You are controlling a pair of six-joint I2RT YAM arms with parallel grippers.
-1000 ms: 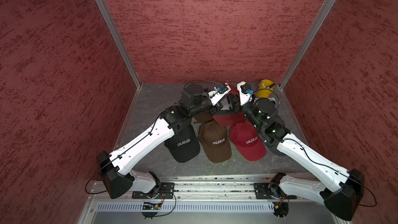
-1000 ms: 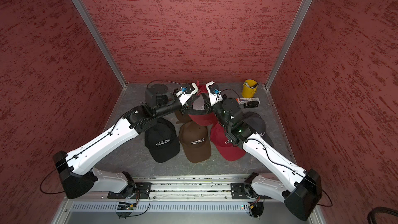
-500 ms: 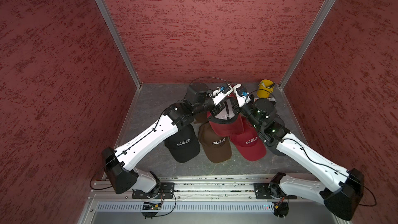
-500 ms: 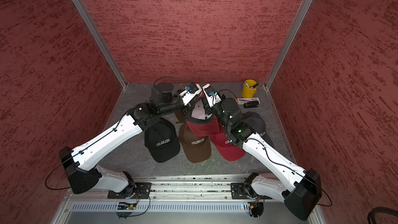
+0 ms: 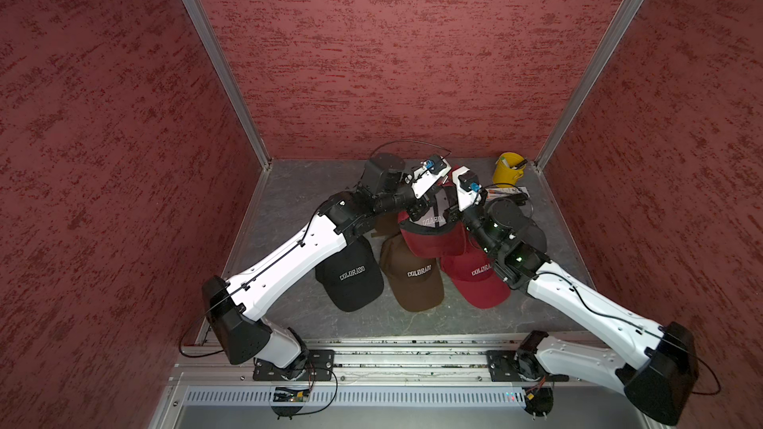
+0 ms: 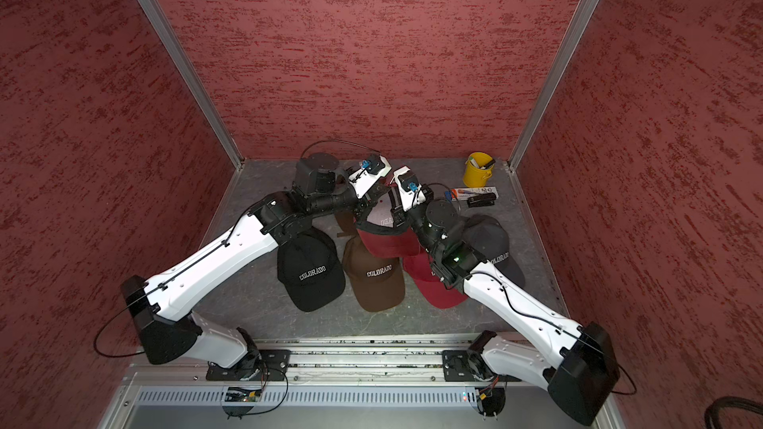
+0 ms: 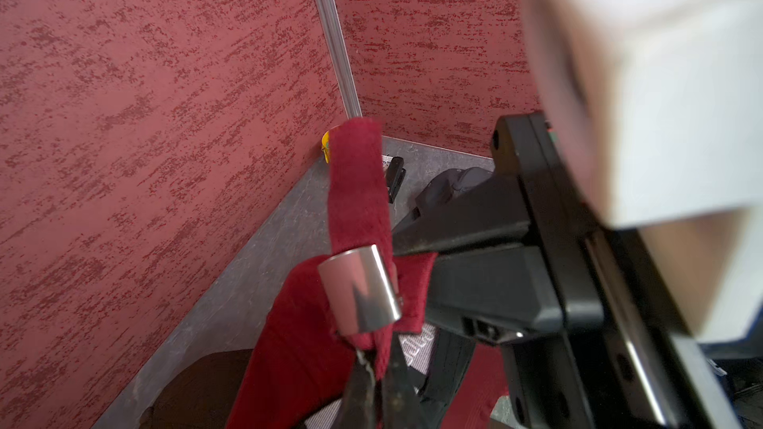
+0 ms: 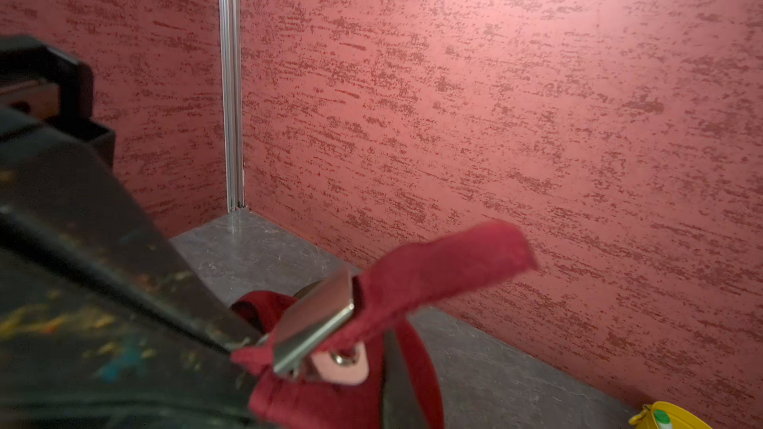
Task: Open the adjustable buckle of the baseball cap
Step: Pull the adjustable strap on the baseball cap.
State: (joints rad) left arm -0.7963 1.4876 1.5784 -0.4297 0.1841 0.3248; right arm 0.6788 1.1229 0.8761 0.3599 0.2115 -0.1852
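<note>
A dark red baseball cap [image 5: 433,239] [image 6: 388,241] hangs between my two grippers at the back middle, brim toward the front. Its silver buckle [image 7: 359,290] [image 8: 316,319] sits on the red strap, and the strap's tail [image 7: 357,183] [image 8: 446,270] sticks out past it. My left gripper [image 7: 377,365] [image 5: 417,211] is shut on the strap fabric right below the buckle. My right gripper [image 7: 413,260] [image 5: 451,215] is shut on the red strap at the buckle's other side. In both top views the wrists hide the buckle.
On the grey floor lie a black cap [image 5: 351,278], a brown cap [image 5: 413,278], another red cap [image 5: 479,278] and a grey cap [image 6: 491,241] under the right arm. A yellow bucket [image 5: 508,169], a pen pack [image 6: 472,191] and a black stapler [image 6: 481,200] are at the back right.
The red cap still hangs between the grippers and has shifted a little toward the front. The right gripper has moved in beside the buckle and shut on the strap.
</note>
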